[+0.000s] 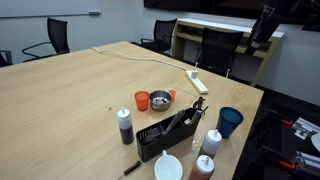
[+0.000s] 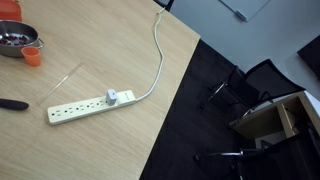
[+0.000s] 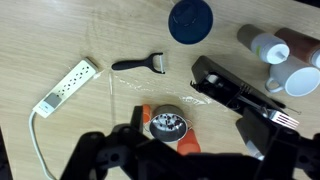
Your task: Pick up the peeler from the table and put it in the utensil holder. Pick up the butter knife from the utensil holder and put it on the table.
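Observation:
The peeler (image 3: 140, 65), black-handled with a pale blade, lies on the light-wood table (image 3: 60, 30) between the power strip and the dark blue cup. It also shows in an exterior view (image 1: 202, 103), and its handle end shows in an exterior view (image 2: 10, 103). The black slotted utensil holder (image 3: 235, 92) (image 1: 168, 135) holds several utensils. A fork's tines (image 3: 286, 118) show there; I cannot pick out the butter knife. My gripper (image 3: 190, 140) hangs high above the table, near the edge by the dark blue cup, with its jaws open and empty. The arm (image 1: 265, 25) shows at the far side.
A metal bowl (image 3: 168, 123) sits between orange cups (image 3: 188, 148). The blue cup (image 3: 190, 20), a white cup (image 3: 300, 80) and bottles (image 3: 265, 45) stand round the holder. A white power strip (image 3: 68, 87) (image 2: 85, 107) with its cable lies near the table edge. Chairs stand beyond.

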